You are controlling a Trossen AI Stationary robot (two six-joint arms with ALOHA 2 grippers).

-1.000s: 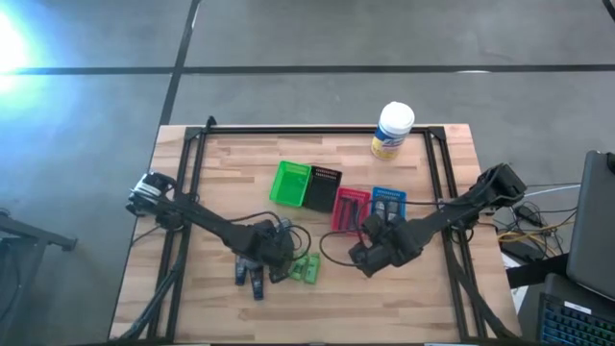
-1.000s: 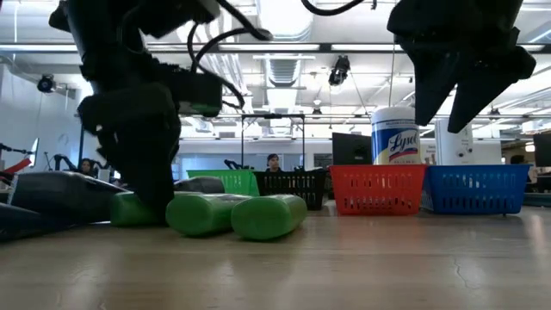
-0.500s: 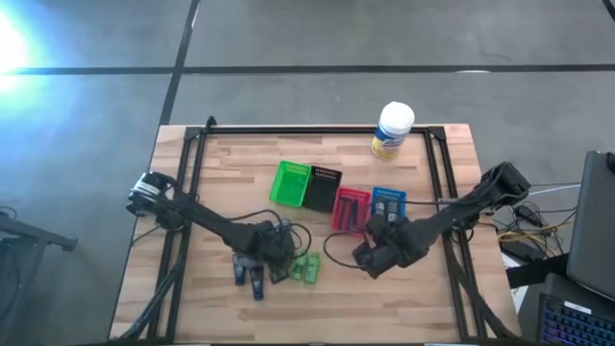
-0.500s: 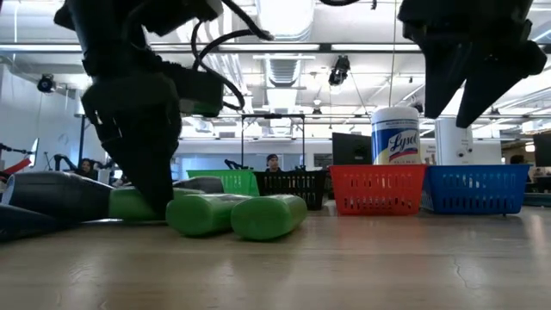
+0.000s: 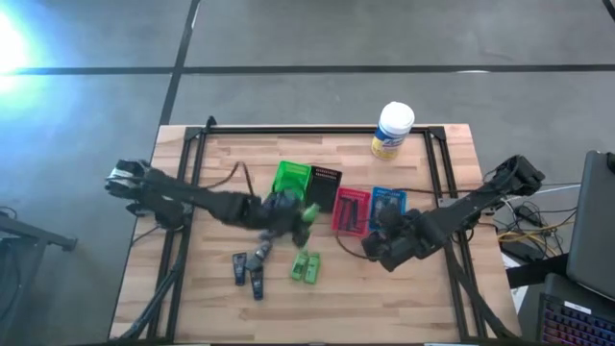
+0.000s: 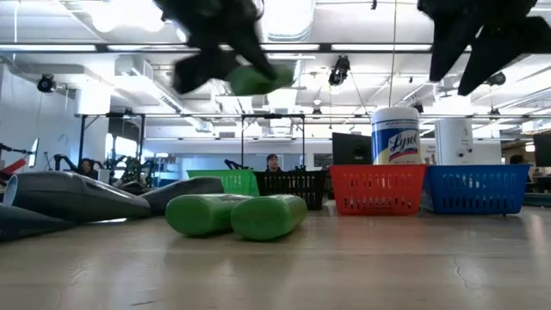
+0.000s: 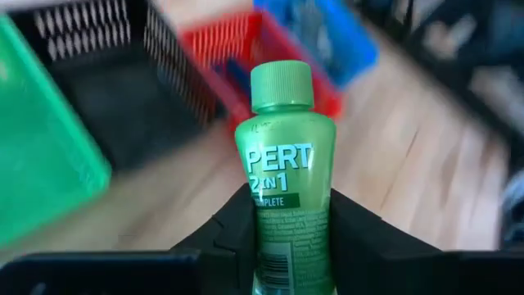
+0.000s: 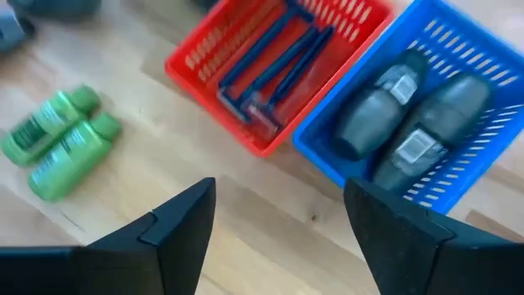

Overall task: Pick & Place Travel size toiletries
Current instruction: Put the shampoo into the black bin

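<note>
My left gripper (image 5: 286, 213) is shut on a bright green bottle (image 7: 282, 164), high above the table in front of the green bin (image 5: 290, 181) and black bin (image 5: 323, 188). In the low view the bottle (image 6: 254, 79) shows well above the tabletop. Two more green bottles (image 5: 306, 267) lie side by side on the wood, with three dark grey tubes (image 5: 250, 271) to their left. My right gripper (image 8: 278, 221) stands open above the table, near the red bin (image 8: 270, 74) and blue bin (image 8: 417, 106), touching nothing. My left gripper pinches the green bottle's lower body (image 7: 282, 225) between its two fingers (image 7: 233, 233), one on each side. The bottle lies along the fingers, its cap (image 7: 281, 82) pointing away from the gripper. It is lifted clear of the table, lying nearly level.
A big white tub with a yellow label (image 5: 392, 130) stands at the far edge. The red bin holds thin dark sticks (image 8: 266, 57), the blue bin grey tubes (image 8: 409, 123). Bare wood lies near the front edge (image 5: 384, 308).
My left gripper has risen from the table with one green bottle and gone toward the far edge, up to the green and black bins. The bottle is lifted clear; the other two green bottles stayed put. My right gripper has drifted a little toward the table's right edge.
</note>
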